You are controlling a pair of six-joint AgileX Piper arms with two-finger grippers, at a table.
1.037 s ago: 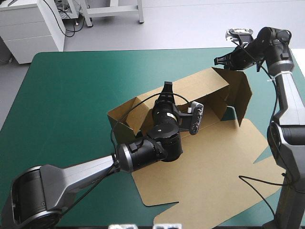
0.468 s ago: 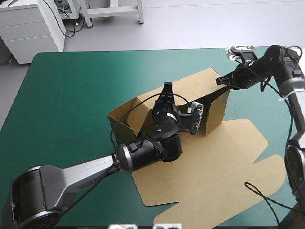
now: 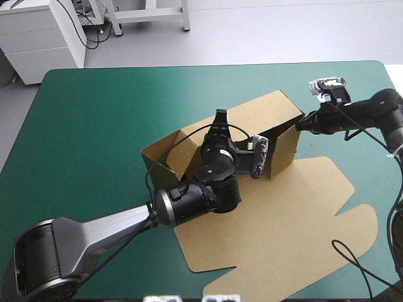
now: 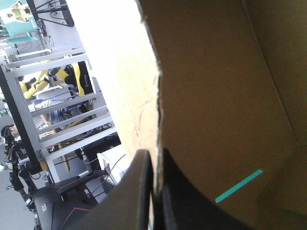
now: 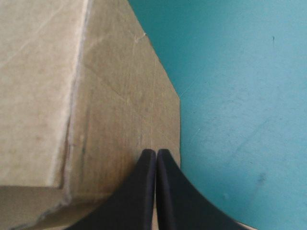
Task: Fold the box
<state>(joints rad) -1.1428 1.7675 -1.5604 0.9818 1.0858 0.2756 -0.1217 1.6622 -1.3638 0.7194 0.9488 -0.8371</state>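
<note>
Left pincer (image 4: 156, 158) clamps box (image 3: 264, 113) wall; right pincer (image 5: 156, 154) fingers together

One brown box (image 3: 258, 113), one left gripper (image 3: 220, 114), one right gripper (image 3: 301, 126), one table (image 3: 94, 126)

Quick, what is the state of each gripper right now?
Left gripper: shut on the box wall.
Right gripper: shut, holding nothing, tip at the box's end wall.
</note>
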